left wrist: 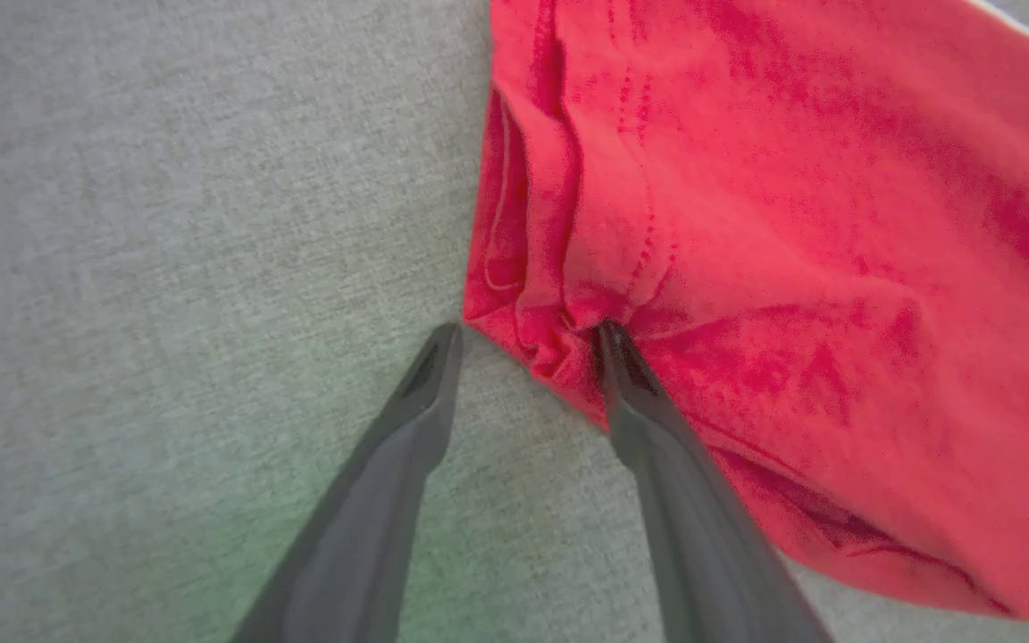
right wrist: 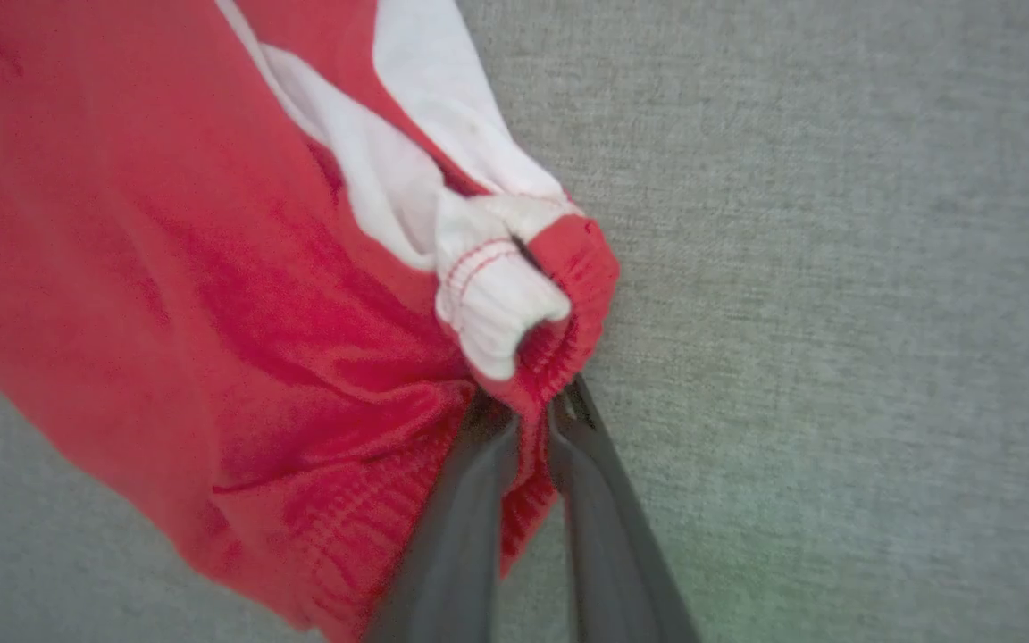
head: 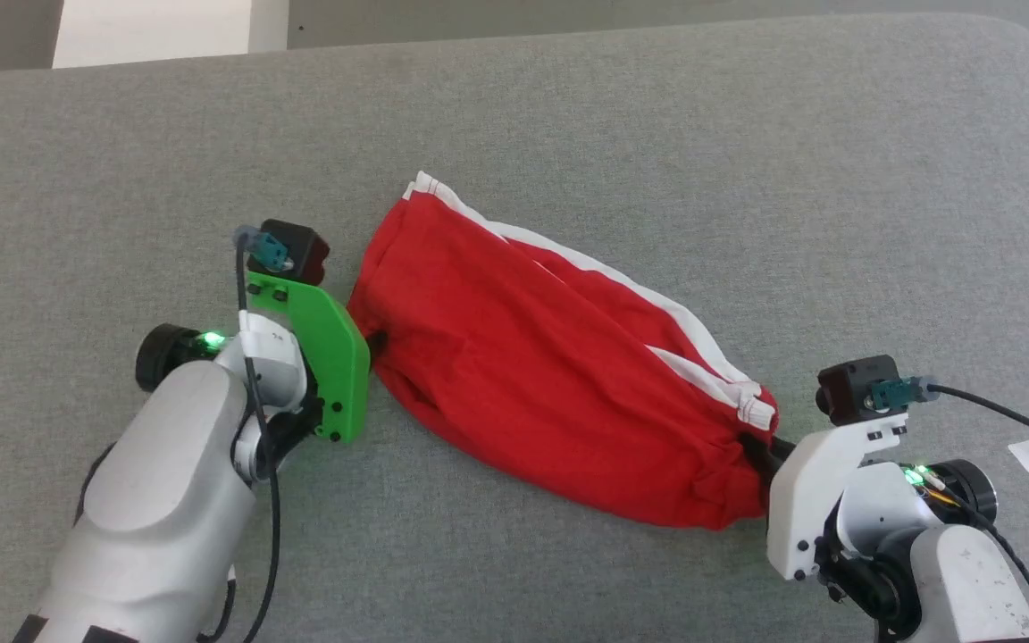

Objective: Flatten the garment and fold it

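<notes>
Nearest me, right fingers (right wrist: 470,500) clench the one red garment (head: 523,357), left fingers (left wrist: 657,446) stand spread at its edge; grey woven surface (head: 747,134) underneath.

A wide grey cloth-covered surface (head: 657,116) with a rounded corner, and a pale cream patch (head: 153,31) beyond its far edge.

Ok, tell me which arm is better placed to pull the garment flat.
Right: the right claw is shut on the garment at its bunched end. The left claw stands open, straddling its edge, gripping nothing.
</notes>
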You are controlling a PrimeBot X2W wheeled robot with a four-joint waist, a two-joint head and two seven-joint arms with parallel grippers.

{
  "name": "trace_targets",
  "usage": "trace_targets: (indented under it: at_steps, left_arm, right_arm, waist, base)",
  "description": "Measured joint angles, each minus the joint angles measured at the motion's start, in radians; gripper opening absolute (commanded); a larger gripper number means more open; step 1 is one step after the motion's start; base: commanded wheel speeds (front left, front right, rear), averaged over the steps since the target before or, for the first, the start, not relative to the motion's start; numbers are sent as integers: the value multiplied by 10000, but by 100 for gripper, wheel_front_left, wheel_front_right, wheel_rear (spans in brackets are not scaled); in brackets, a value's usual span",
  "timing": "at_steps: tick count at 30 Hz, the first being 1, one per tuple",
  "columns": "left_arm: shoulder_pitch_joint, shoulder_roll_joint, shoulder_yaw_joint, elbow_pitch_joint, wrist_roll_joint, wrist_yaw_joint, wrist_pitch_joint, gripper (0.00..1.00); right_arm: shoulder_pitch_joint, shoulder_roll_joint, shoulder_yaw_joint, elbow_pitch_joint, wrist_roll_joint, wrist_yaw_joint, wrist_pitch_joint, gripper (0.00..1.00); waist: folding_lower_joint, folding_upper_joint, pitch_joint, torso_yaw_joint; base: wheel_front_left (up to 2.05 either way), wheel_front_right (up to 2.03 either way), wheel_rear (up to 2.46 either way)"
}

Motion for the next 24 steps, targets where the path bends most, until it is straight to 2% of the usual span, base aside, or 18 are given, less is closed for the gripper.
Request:
trace_targets:
  at_steps: [7, 11, 17, 24]
  left_arm:
    - [27, -278, -192, 63, -244, -219, -132, 0]
    - [293, -401, 245, 104, -767, -199, -673, 0]
    - [1092, -328, 1039, -428, -1413, 65, -1319, 0]
    - [2708, -303, 1668, -1540, -2115, 591, -1712, 0]
  right_arm:
    - [-11, 4, -115, 96, -2, -2, -19, 0]
    - [-6, -29, -165, 196, 4, -2, -15, 0]
    - [39, -111, -207, 267, 90, -10, 207, 0]
    - [48, -171, -86, 138, -38, -12, 1156, 0]
  waist:
    - [0, 0, -139, 96]
    - [0, 0, -321, 221]
    - [0, 0, -706, 507]
    - [0, 0, -1178, 1038]
  base:
    - [0, 0, 0]
    - [0, 0, 0]
    - [0, 0, 0]
    - [0, 0, 0]
